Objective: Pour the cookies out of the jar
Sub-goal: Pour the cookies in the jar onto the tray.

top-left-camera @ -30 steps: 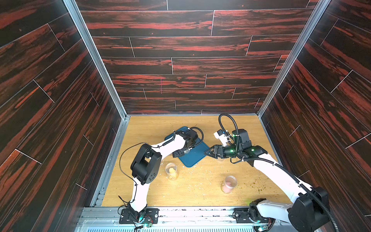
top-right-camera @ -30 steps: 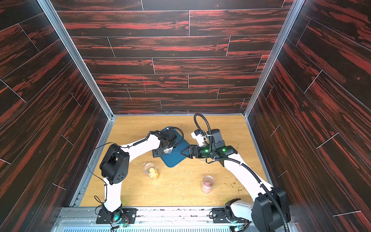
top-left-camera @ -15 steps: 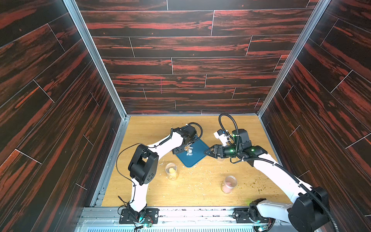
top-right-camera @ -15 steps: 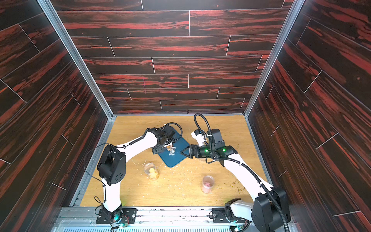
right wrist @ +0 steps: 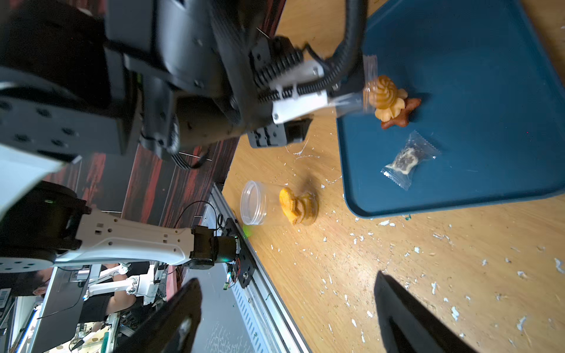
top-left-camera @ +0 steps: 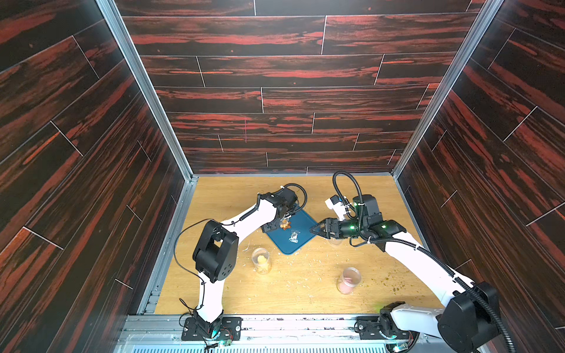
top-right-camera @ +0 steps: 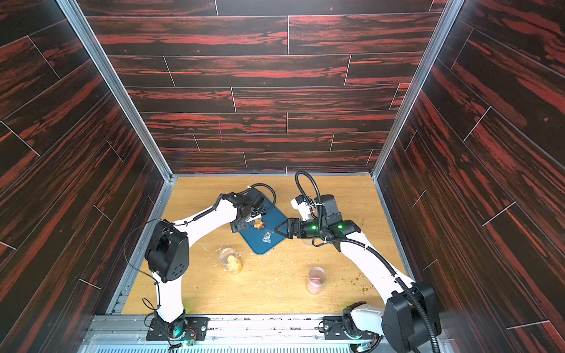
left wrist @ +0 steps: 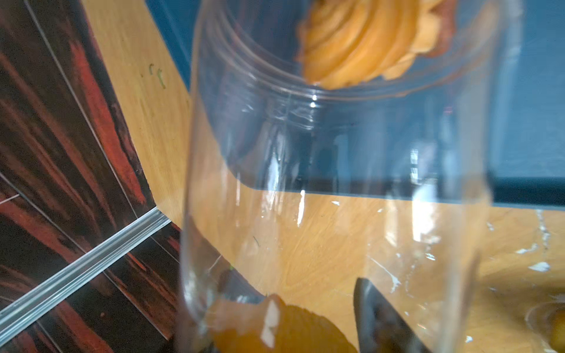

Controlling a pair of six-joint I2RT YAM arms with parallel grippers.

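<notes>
My left gripper [top-left-camera: 282, 217] [top-right-camera: 252, 217] is shut on a clear jar [left wrist: 336, 152] [right wrist: 351, 102], tipped mouth-down over the blue tray [top-left-camera: 302, 220] [top-right-camera: 276, 215] [right wrist: 489, 61]. The cookies, a yellow swirl and a brown star [top-left-camera: 286, 225] [top-right-camera: 259, 225] [right wrist: 389, 104], lie on the tray at the jar's mouth. In the left wrist view a swirl cookie [left wrist: 360, 42] sits at the mouth and an orange one [left wrist: 290, 330] stays deep in the jar between my fingers [left wrist: 382, 314]. My right gripper [top-left-camera: 312, 229] [top-right-camera: 275, 229] [right wrist: 287, 281] is open and empty, just right of the tray.
A small clear crinkled packet [top-left-camera: 294, 236] [top-right-camera: 267, 236] [right wrist: 408, 159] lies on the tray. An open jar with yellow biscuits [top-left-camera: 261, 259] [top-right-camera: 230, 259] [right wrist: 275, 203] stands in front of the tray. A pink-filled jar [top-left-camera: 348, 279] [top-right-camera: 316, 279] stands front right. Crumbs litter the wooden table.
The left gripper swung toward the back of the tray, tipping the jar. The packet dropped out first, then the swirl and star cookies. The right arm stayed still.
</notes>
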